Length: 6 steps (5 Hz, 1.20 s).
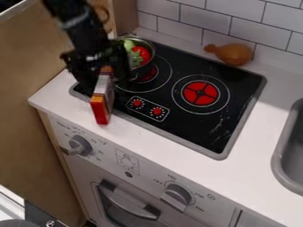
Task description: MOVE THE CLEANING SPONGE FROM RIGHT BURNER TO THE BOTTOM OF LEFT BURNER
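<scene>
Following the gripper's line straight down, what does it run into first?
Most likely the white counter just in front of the cooktop, with the sponge seemingly in the gripper touching down first; its height is unclear.

red-ended sponge [102,104], tilted, near left burner [148,73]

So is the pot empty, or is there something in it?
There's something in it: a round red piece and green pieces show inside the rim of the pot.
</scene>
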Each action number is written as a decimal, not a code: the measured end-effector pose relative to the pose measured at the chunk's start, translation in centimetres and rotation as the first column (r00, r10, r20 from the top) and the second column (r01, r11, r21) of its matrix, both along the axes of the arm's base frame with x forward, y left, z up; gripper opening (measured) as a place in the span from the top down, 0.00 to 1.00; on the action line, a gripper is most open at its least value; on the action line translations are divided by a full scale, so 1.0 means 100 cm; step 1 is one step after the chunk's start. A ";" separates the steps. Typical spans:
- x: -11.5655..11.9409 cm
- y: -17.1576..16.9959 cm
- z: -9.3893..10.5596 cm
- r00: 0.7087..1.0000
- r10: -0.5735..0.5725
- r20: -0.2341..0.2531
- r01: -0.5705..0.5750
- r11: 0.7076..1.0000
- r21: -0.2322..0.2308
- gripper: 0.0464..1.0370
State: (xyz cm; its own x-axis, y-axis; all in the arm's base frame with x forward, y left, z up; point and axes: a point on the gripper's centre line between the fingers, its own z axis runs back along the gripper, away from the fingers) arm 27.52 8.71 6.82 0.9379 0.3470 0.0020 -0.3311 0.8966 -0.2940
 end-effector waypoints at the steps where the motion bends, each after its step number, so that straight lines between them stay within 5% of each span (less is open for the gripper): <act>1: 0.005 -0.003 0.016 0.999 0.004 -0.034 -0.005 1.000 -0.005 0.04; 4: 0.013 -0.027 0.072 0.986 0.078 -0.148 -0.079 0.997 0.000 0.04; 6: 0.009 -0.012 0.092 0.989 0.084 -0.118 -0.064 0.984 0.165 0.04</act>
